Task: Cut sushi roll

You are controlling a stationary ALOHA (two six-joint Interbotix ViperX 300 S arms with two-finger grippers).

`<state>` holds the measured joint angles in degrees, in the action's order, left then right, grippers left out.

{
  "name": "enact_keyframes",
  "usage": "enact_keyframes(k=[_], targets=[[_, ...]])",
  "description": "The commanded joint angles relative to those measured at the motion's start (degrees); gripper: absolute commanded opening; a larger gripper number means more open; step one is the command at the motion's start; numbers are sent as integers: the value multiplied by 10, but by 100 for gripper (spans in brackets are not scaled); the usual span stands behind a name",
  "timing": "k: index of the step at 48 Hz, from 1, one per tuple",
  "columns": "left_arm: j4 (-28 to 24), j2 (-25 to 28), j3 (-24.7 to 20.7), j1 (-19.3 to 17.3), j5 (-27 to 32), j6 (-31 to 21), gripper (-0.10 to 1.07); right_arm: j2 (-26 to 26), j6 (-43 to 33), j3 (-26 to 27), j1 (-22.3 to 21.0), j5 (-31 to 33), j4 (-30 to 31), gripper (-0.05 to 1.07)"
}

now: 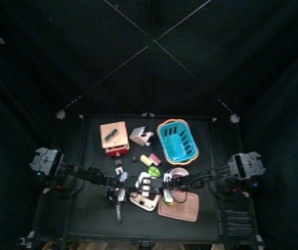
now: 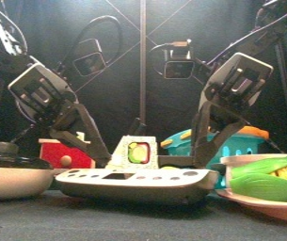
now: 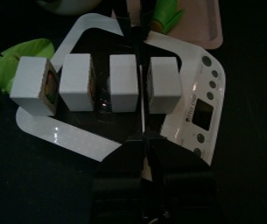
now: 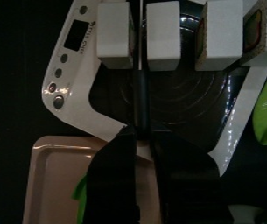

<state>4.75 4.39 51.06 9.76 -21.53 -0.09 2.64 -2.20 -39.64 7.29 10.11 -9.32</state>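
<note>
Four white sushi pieces stand in a row on the black pan of a white kitchen scale; they also show in the right wrist view. A thin dark knife blade stands edge-on in the gap between the two pieces nearest the scale's display. My left gripper is shut with the blade running out from between its jaws. My right gripper faces it from the other side of the scale, shut, with the same blade in line with its jaws. In the front view both grippers show above the scale.
A blue basket and a red-and-wood box stand behind the scale. A pink board lies at the table's front beside it. A dark pan is at front left, a plate of green food at front right.
</note>
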Motion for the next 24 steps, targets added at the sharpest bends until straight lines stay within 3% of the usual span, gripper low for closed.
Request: enact_keyframes(k=[1, 17, 24], targets=[[1, -9, -14, 4, -4, 0, 38, -11, 0, 15, 3, -3, 0, 33], [1, -20, -17, 9, -4, 2, 38, -17, 1, 20, 5, 5, 0, 33], [0, -67, -12, -1, -4, 4, 38, -62, 2, 37, 2, 33, 22, 33]])
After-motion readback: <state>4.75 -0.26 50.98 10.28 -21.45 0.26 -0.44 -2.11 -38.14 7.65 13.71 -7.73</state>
